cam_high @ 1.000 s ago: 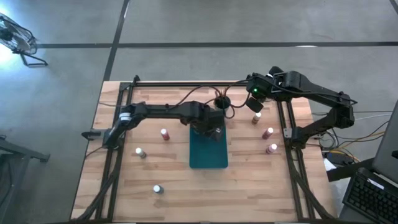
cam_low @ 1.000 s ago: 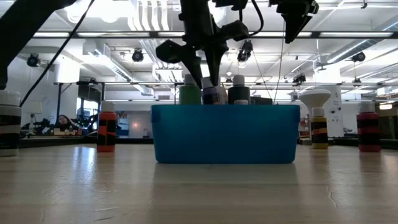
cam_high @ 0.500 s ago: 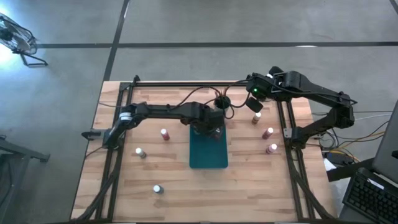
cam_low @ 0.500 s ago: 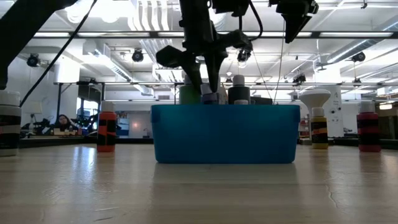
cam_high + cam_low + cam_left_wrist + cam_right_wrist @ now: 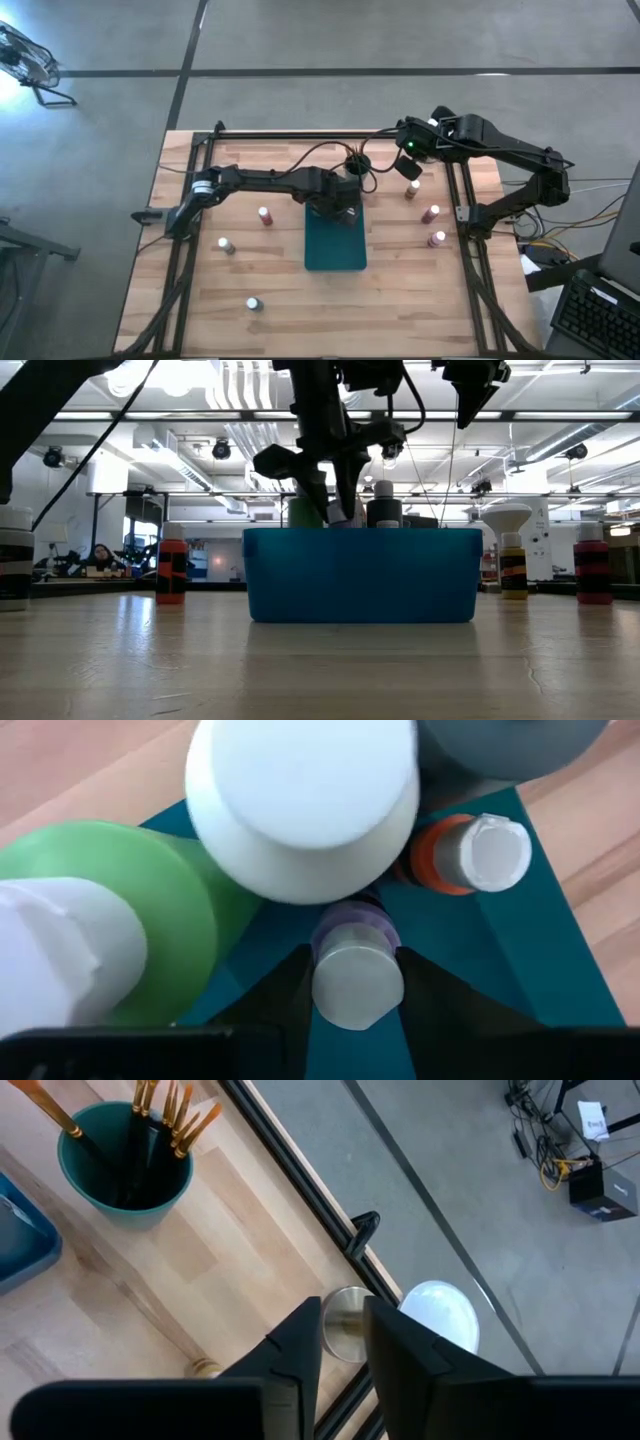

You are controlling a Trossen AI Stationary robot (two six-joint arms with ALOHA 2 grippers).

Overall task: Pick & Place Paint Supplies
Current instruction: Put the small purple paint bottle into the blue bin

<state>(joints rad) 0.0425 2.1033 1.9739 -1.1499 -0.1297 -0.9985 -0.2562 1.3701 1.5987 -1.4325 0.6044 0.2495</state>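
Left gripper (image 5: 357, 982): we see it down in the far end of the teal tray (image 5: 335, 248), its jaws closed on a small purple bottle (image 5: 356, 965) with a pale cap.
Purple bottle: it stands upright in the tray between the dark fingers (image 5: 432, 990), just beside a tall light-green bottle (image 5: 130, 910), a grey bottle (image 5: 505, 745) and an orange bottle (image 5: 470, 855).
White-capped bottle (image 5: 300, 805): we see its broad cap close to the left wrist camera, in front of the other bottles; we cannot tell its colour.
Tray: it sits near the middle of the surface (image 5: 400, 300), long sides running from the near edge to the far edge.
Right gripper (image 5: 342, 1325): we find it raised above the far right corner of the surface, jaws narrow with a slim gap; we see nothing held between them.
Brush cup (image 5: 125, 1165): a teal cup with several wooden-handled brushes (image 5: 170, 1110) stands near the far edge, beside the tray's far end.
Loose bottles: three white-capped ones (image 5: 430, 214) stand along the right side of the surface; three more (image 5: 264, 215) stand on the left half, one (image 5: 254, 303) towards the near edge.
White-domed object (image 5: 438, 1312): we see it at the far edge, right of the brush cup, on a metal stand (image 5: 345, 1335).
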